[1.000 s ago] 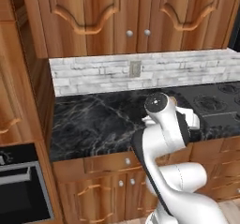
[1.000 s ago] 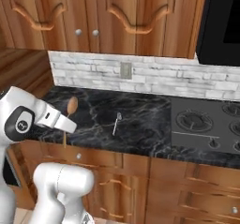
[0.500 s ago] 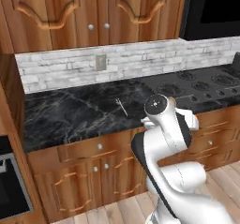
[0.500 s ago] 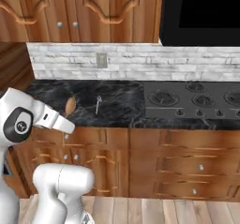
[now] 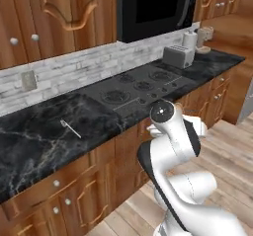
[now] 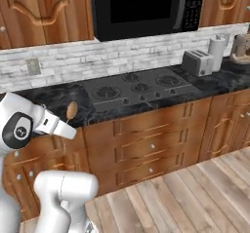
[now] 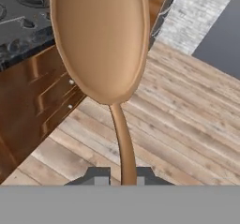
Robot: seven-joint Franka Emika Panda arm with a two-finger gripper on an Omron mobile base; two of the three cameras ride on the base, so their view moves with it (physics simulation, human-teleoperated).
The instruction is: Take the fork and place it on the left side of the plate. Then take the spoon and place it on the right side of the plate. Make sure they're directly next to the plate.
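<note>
The hand [image 7: 120,180] is clenching the thin stem of a wooden spoon [image 7: 101,45], its jaws pinched in close on the handle, so that the brown bowl is standing up ahead of the fingers. In the right base view the spoon [image 6: 72,110] is sticking out past the wrist, level with the front edge of the tabletop [image 6: 58,98] but off it, over the floor. It is probably being carried this way, clear of the cabinets, because the base is driving and the spoon has yet to reach the plate's right side.

The fork [image 5: 70,128] is lying flat on the black marble tabletop [image 5: 29,146], just left of the cooktop [image 5: 141,88] and near the front edge, slanting from back-left to front-right. It is sitting beside no plate here, so its own step looks undone, or the plate is elsewhere; I cannot tell which. A toaster [image 5: 179,56] is standing at the tabletop's far right end, near the back edge.

Against the earlier frames, the cameras are swinging rightward with the base: the cooktop, a dark microwave [image 6: 146,8] and the plank floor are now coming into the frame, and the fork is sliding leftward in the left base view. The spoon is staying gripped the same way.
</note>
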